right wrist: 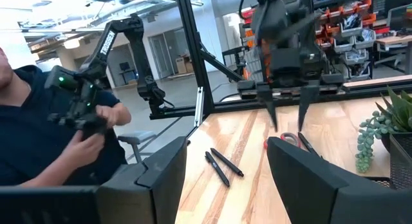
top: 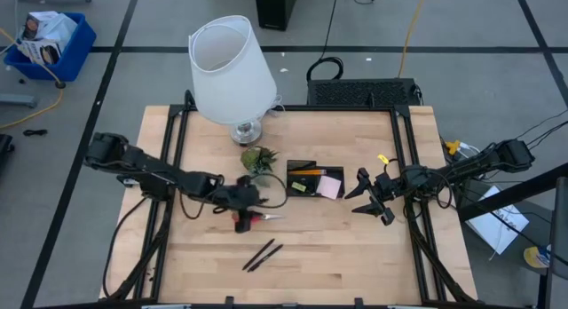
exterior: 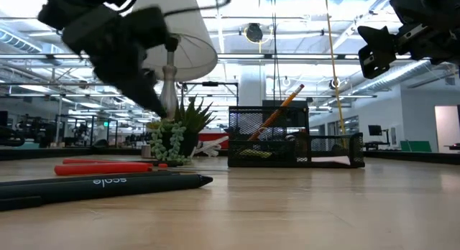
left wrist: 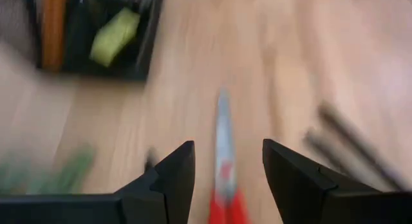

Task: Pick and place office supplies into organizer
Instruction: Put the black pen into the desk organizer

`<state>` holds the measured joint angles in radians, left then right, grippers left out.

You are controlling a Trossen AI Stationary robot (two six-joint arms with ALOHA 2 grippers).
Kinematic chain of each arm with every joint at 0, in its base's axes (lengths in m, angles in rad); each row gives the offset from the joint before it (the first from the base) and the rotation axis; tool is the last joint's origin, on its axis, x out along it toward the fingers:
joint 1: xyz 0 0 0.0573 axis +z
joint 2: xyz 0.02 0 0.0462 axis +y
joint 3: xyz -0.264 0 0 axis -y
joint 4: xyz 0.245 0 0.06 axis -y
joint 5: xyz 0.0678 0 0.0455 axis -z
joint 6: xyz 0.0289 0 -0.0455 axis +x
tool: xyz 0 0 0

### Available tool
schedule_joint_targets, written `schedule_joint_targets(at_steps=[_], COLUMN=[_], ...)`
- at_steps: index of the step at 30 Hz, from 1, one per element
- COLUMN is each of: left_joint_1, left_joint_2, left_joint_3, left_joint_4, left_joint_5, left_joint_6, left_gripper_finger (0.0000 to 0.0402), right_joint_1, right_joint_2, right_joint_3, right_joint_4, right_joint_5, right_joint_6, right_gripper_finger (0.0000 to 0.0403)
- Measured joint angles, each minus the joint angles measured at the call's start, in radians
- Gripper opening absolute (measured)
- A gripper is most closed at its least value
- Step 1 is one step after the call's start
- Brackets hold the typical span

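The red-handled scissors (top: pixel 253 219) lie flat on the table, blades toward the right edge. My left gripper (top: pixel 241 199) hovers open just above them, and in the left wrist view (left wrist: pixel 226 147) its fingers stand either side of the scissors (left wrist: pixel 223 166) without touching. Two black pens (top: pixel 262 254) lie nearer the near edge. The black organizer (top: pixel 315 180) holds an orange pencil (top: pixel 307 171), a yellow-green piece (top: pixel 299 188) and a pink sticky pad (top: pixel 330 186). My right gripper (top: pixel 371 200) waits open to the right of the organizer, off the table.
A small green plant (top: pixel 257 159) stands close behind the left gripper, left of the organizer. A white-shaded lamp (top: pixel 232 71) stands at the far edge. A person (right wrist: pixel 58 134) holding a controller sits beyond the table's near edge. Bare wood (top: pixel 355 256) lies toward the near right.
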<state>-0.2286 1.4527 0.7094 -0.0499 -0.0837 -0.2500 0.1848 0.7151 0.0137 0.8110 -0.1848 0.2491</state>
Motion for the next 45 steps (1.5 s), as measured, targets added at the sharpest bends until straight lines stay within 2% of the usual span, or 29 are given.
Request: schedule_joint_targets(at_steps=[3, 6, 17, 25, 34, 40, 45], left_joint_1=[0.008, 0.038, 0.145, 0.145, 0.093, 0.074, 0.080], left_joint_2=[-0.023, -0.021, 0.014, 0.141, 0.164, 0.165, 0.221], left_joint_3=[0.000, 0.000, 0.000, 0.000, 0.000, 0.000, -0.006], left_joint_4=[-0.136, -0.171, -0.092, -0.050, 0.004, 0.052, 0.071], left_joint_5=[-0.068, -0.077, -0.029, -0.034, -0.097, -0.102, -0.109], left_joint_6=[-0.061, -0.069, -0.047, -0.055, -0.063, -0.042, -0.062], left_gripper_finger=[0.0184, 0.0184, 0.0184, 0.0184, 0.0184, 0.0184, 0.0184], right_joint_1=[0.000, 0.000, 0.000, 0.000, 0.000, 0.000, 0.000], right_joint_2=[0.000, 0.000, 0.000, 0.000, 0.000, 0.001, 0.001], right_joint_3=[0.000, 0.000, 0.000, 0.000, 0.000, 0.000, 0.000], right_joint_4=[0.000, -0.001, -0.001, 0.001, 0.000, -0.001, 0.000], right_joint_5=[0.000, 0.000, 0.000, 0.000, 0.000, 0.000, 0.000], right_joint_6=[0.000, 0.000, 0.000, 0.000, 0.000, 0.000, 0.000], right_gripper_finger=[0.0212, 0.0211, 0.0210, 0.0210, 0.0211, 0.0212, 0.0211])
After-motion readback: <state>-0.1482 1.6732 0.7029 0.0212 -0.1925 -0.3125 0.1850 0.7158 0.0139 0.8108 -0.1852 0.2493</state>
